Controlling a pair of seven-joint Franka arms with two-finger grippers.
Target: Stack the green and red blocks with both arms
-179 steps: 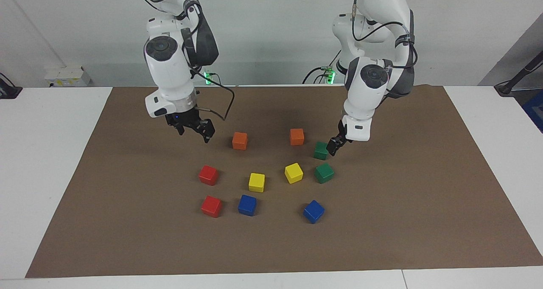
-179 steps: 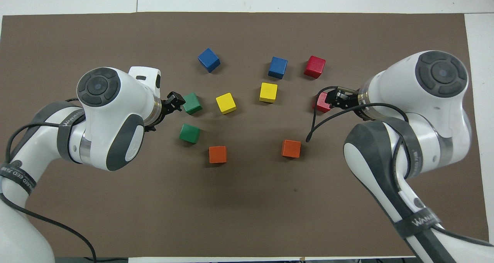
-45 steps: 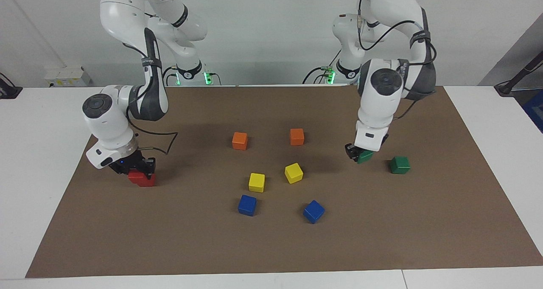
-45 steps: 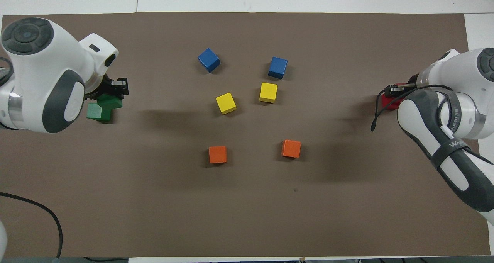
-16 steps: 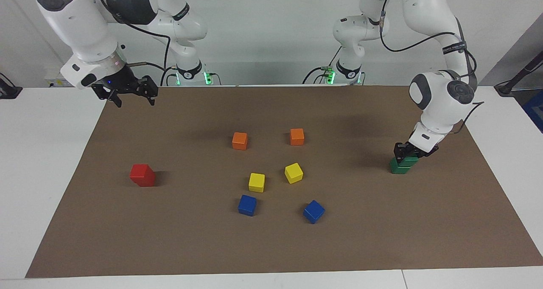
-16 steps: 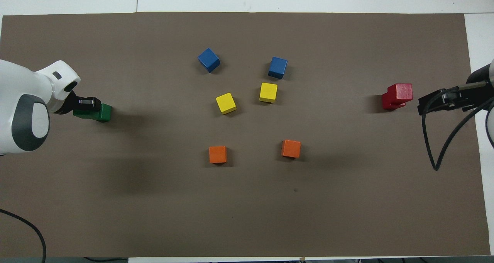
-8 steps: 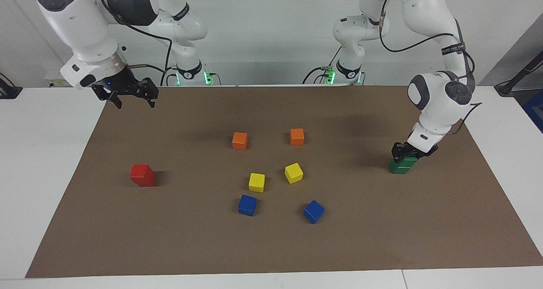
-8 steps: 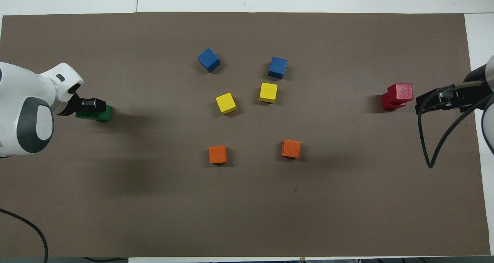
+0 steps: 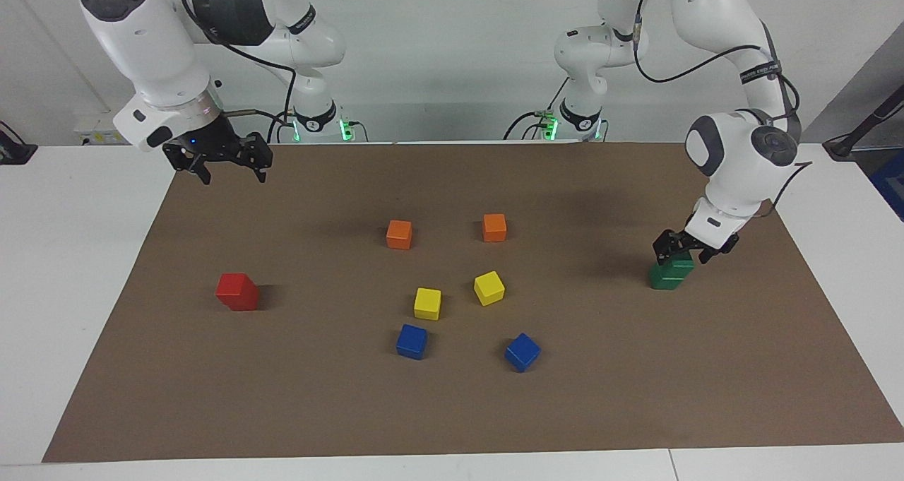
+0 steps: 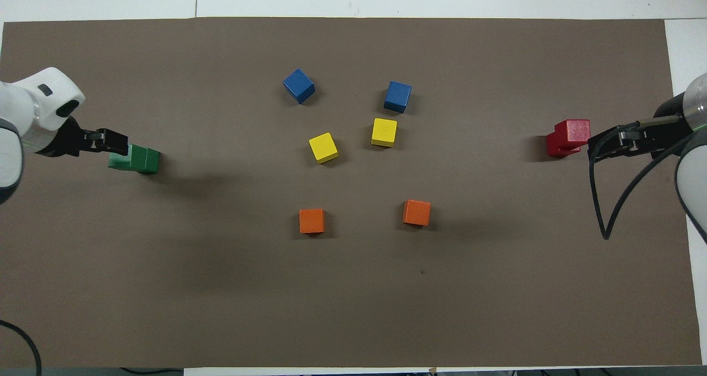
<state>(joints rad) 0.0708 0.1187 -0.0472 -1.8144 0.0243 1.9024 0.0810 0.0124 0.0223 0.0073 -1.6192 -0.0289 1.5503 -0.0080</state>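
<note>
Nearest the robots, two orange cubes point(image 9: 399, 234) are seen side by side on the matte brown mat point(image 9: 452, 410) that covers the white table point(image 9: 70, 255). Farther out lie two yellow cubes point(image 9: 427, 303), and farthest out two blue cubes point(image 9: 412, 341), one turned cornerwise. All are small, matte and sharp-edged.

Toward the left arm's end, the green blocks point(image 9: 669, 272) are stacked in a short upright column, the upper block set slightly askew on the lower. The left gripper point(image 9: 683, 249) is placed just over the upper block with its fingers spread apart, nothing held; a second ago it was clamped on that block.

Toward the right arm's end, the red blocks point(image 9: 237, 291) are stacked likewise, the upper one offset, unchanged over the last second. The right gripper point(image 9: 227, 163) is raised well above the mat's edge, fingers wide apart and empty, shifted slightly inward.
</note>
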